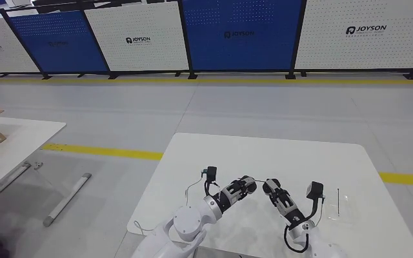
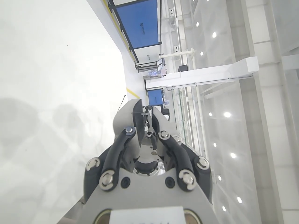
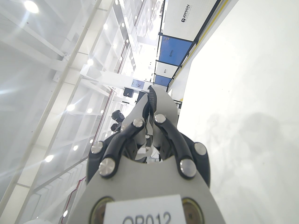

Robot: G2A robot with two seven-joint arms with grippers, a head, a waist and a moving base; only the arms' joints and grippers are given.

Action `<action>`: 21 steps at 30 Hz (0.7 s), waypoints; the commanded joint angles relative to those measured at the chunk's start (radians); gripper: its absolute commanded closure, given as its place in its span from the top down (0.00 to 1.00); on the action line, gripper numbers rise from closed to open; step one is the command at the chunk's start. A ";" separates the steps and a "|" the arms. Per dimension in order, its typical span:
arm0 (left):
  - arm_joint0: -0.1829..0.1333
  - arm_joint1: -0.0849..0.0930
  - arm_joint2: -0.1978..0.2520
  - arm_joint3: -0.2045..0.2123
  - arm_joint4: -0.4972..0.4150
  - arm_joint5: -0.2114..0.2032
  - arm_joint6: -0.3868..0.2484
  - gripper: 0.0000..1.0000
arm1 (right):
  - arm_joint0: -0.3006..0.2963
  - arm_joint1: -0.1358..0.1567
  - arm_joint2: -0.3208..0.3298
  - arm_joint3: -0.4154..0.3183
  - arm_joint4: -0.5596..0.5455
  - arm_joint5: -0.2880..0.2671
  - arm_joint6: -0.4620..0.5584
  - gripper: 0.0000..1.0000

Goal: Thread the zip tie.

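We see a thin black strip (image 1: 338, 197) beside a clear bag (image 1: 346, 208) on the white worktop (image 1: 193, 161), towards its right edge and well apart from both claws. Over the worktop's middle the left claw (image 1: 248, 185) and right claw (image 1: 270, 186) face each other, both narrowed. So far only the right one pinches an end of the zip tie (image 1: 259, 180), which spans the small gap between them.

Your table (image 1: 213, 161) was smooth and matt; the right gripper (image 3: 149, 93) had matt grey shells, shiny metal rivets, ribbed black pads (image 3: 152, 99).
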 commanded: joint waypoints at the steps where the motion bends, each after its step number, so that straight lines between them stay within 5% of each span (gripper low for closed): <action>1: 0.001 0.000 0.001 -0.002 0.005 -0.001 0.001 0.00 | 0.000 0.000 0.000 0.000 0.000 0.000 0.000 0.00; 9: 0.008 0.001 -0.001 -0.019 0.013 0.002 -0.006 0.00 | -0.003 -0.001 0.003 -0.007 -0.009 0.005 0.004 0.00; 10: 0.010 0.001 -0.001 -0.023 0.015 0.003 -0.006 0.00 | -0.007 -0.001 0.007 -0.012 -0.011 0.009 0.005 0.34; 11: 0.011 0.002 -0.002 -0.027 0.017 0.005 -0.005 0.00 | -0.010 -0.002 0.010 -0.017 -0.013 0.012 0.006 0.90; 12: 0.013 0.002 -0.003 -0.030 0.020 0.006 -0.004 0.00 | -0.013 -0.002 0.015 -0.023 -0.016 0.012 0.003 1.00; 21: 0.034 0.011 -0.032 -0.038 0.048 0.024 -0.017 0.00 | -0.082 0.001 0.104 -0.065 0.059 -0.027 -0.017 1.00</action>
